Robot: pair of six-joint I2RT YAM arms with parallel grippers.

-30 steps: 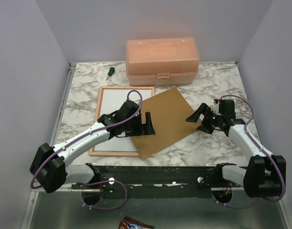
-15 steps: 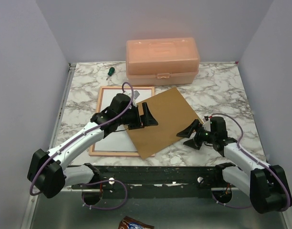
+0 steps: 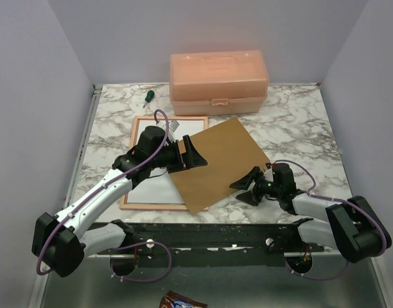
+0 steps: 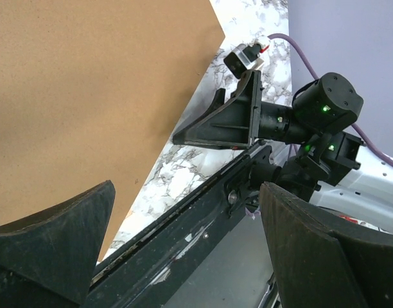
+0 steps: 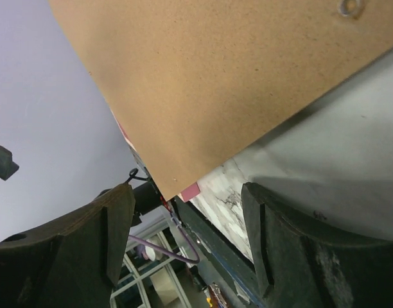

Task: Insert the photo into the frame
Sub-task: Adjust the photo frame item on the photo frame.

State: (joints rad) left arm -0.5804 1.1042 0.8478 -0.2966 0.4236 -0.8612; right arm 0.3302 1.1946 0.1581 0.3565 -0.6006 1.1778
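The right claw (image 3: 243,188) has dropped to the near edge of the backing board (image 3: 216,160), jaws narrowing yet empty, likely to clear it away, while the left claw (image 3: 191,154) hovers released over the frame (image 3: 133,138) (flat on the table (image 3: 299,122) — photo not visible).

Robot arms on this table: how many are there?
2. The left arm reaches over the frame; the right arm lies low beside the brown board. None seems hidden.

The right gripper (image 3: 243,189) swung down to the brown board (image 3: 216,160) edge.
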